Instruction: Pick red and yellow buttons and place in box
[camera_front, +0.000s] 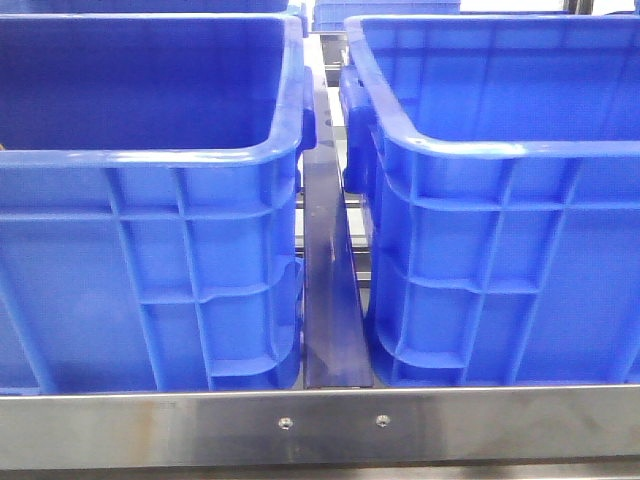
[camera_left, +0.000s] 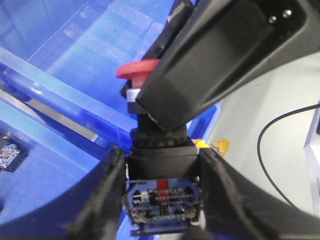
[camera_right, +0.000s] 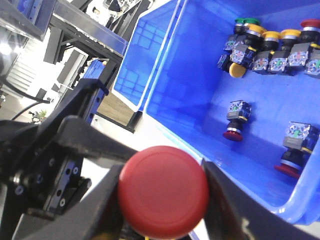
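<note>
Neither gripper shows in the front view. In the left wrist view my left gripper (camera_left: 162, 200) is shut on the black and blue body of a red button (camera_left: 137, 70). A black finger (camera_left: 215, 55) of the right gripper lies over the button's cap. In the right wrist view my right gripper (camera_right: 162, 200) is shut on the same red button's cap (camera_right: 162, 190), with the left gripper (camera_right: 45, 170) close beside it. Yellow-capped buttons (camera_right: 272, 36) lie in a blue crate (camera_right: 190, 85) beyond. The box (camera_front: 500, 150), with the lighter inside, stands on the right.
A second blue crate (camera_front: 150, 160) with a darker inside stands on the left, with a narrow gap between the two. A steel rail (camera_front: 320, 425) runs along the front. The crate in the right wrist view also holds several red (camera_right: 234, 134) and green (camera_right: 246, 22) buttons.
</note>
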